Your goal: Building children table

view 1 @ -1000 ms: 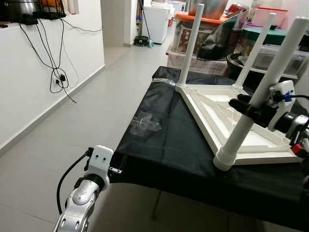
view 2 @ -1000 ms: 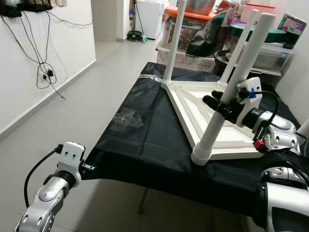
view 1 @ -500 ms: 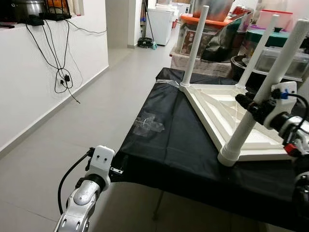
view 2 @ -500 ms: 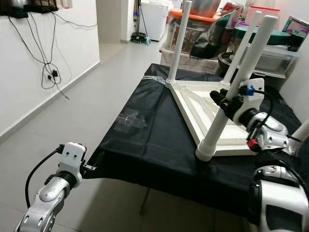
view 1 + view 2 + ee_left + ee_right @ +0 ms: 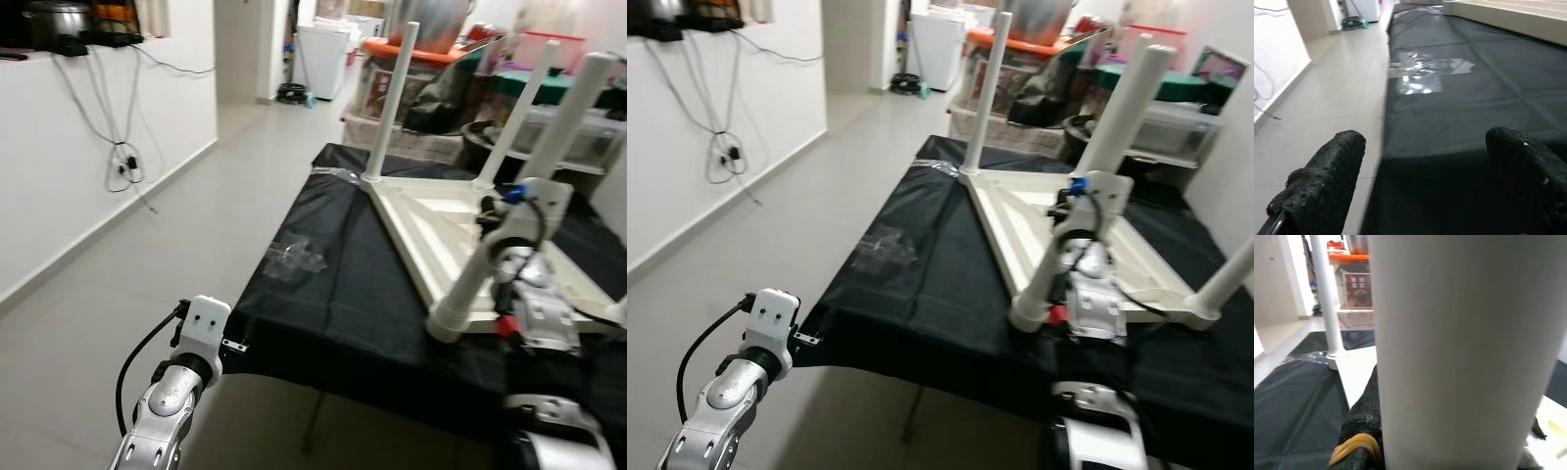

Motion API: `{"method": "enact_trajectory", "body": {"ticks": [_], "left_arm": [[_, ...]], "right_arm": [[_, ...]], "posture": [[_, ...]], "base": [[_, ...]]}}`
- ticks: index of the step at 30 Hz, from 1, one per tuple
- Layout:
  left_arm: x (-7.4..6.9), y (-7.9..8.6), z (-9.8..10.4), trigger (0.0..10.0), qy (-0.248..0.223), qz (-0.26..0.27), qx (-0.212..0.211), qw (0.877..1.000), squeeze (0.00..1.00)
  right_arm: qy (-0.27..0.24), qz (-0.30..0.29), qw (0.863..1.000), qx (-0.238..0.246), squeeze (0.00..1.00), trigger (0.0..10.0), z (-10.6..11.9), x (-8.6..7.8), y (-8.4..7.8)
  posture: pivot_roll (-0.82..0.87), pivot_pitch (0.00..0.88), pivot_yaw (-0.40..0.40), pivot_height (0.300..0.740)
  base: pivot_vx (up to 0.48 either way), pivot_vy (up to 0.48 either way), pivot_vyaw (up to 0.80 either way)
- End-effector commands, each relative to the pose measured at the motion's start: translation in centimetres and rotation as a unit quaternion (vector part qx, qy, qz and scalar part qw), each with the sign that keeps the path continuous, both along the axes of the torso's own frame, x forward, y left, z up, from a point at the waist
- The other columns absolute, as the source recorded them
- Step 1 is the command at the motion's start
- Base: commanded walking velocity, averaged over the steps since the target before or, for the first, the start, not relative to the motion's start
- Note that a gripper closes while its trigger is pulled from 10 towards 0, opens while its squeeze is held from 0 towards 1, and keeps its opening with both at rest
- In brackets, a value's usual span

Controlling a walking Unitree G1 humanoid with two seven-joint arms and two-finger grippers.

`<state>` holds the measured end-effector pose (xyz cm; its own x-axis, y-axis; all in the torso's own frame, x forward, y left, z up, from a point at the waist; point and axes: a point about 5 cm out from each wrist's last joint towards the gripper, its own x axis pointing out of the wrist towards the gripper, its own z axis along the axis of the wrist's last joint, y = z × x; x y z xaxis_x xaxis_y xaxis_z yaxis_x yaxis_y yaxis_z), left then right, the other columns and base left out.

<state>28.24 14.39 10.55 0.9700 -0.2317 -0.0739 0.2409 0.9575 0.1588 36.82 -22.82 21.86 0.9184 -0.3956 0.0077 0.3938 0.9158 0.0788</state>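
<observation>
A white children's table (image 5: 460,230) lies upside down on a black cloth (image 5: 343,284) spread over a work surface, its legs pointing up toward the ceiling. The robot's right gripper (image 5: 495,257) is clamped around the nearest leg (image 5: 529,186), the one at the corner closest to the camera; seen from the right wrist, that leg (image 5: 1464,347) sits hard against one black finger (image 5: 1364,431), which carries a yellow rubber band. The gripper itself is blurred in the head views, so the exact point of contact on the leg is hard to make out. A second leg (image 5: 390,103) stands at the far left corner of the underside, and a third (image 5: 514,113) rises behind the held one.

The left gripper (image 5: 1420,191) hangs just off the near left corner of the cloth, its two black fingers (image 5: 1327,181) spread wide apart with nothing between them. A patch of clear plastic film (image 5: 294,258) lies on the cloth to the left of the table. Beyond the surface are stacked storage boxes (image 5: 411,73), and cables (image 5: 122,157) dangle down the white wall on the left above a tiled floor (image 5: 176,225).
</observation>
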Motion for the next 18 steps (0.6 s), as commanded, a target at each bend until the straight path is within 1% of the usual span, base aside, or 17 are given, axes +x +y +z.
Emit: {"method": "enact_trajectory", "body": {"ticks": [1,2,5,7,10,13,16,17,18], "left_arm": [[0.0,0.0,-0.5,10.0,0.008,0.002,0.009,1.0,0.0],[0.0,0.0,-0.5,10.0,0.008,0.002,0.009,1.0,0.0],[-0.1,0.0,-0.5,10.0,0.008,0.006,0.008,1.0,0.0],[-0.1,0.0,-0.5,10.0,0.008,0.007,0.007,1.0,0.0],[-0.2,0.0,-0.6,10.0,0.009,0.008,0.007,1.0,0.0],[-0.3,0.0,-0.7,10.0,0.011,0.01,0.007,1.0,0.0],[-0.3,0.0,-0.7,10.0,0.011,0.01,0.007,1.0,0.0],[-0.3,0.0,-0.7,10.0,0.01,0.01,0.007,1.0,0.0],[-0.3,0.0,-0.7,10.0,0.01,0.009,0.008,1.0,0.0]], "right_arm": [[0.094,-0.017,0.995,0.009,0.0,0.0,-3.9,-0.3,1.2],[0.094,-0.017,0.995,0.009,0.0,0.0,-3.9,-0.3,1.2],[0.102,-0.019,0.994,0.017,0.0,0.0,-3.7,0.0,2.0],[0.104,-0.022,0.994,0.018,0.0,0.0,-3.6,-0.1,2.2],[0.106,-0.031,0.994,0.018,0.0,0.0,-3.4,-0.3,2.2],[0.106,-0.037,0.994,0.011,0.0,0.0,-3.0,-0.4,1.8],[0.107,-0.038,0.994,0.011,0.0,0.0,-2.9,-0.4,1.8],[0.108,-0.038,0.993,0.012,0.0,8.5,-2.9,-0.4,1.7],[0.11,-0.034,0.993,0.013,0.0,10.0,-2.9,-0.5,1.8]], "posture": [[0.1,0.0,-0.148,0.74],[0.1,0.0,-0.148,0.74],[0.1,0.0,-0.16,0.74],[0.1,0.0,-0.16,0.74],[0.1,0.0,-0.163,0.74],[0.1,0.0,-0.161,0.74],[0.1,0.0,-0.161,0.74],[0.1,0.0,-0.16,0.74],[0.1,0.0,-0.156,0.74]], "base": [[0.0,0.0,0.0],[0.0,0.0,0.0],[0.0,0.0,0.0],[0.0,0.0,0.0],[0.0,0.0,0.0],[0.0,0.0,0.0],[0.0,0.0,0.0],[0.0,0.0,0.0],[0.0,0.0,0.0]]}}
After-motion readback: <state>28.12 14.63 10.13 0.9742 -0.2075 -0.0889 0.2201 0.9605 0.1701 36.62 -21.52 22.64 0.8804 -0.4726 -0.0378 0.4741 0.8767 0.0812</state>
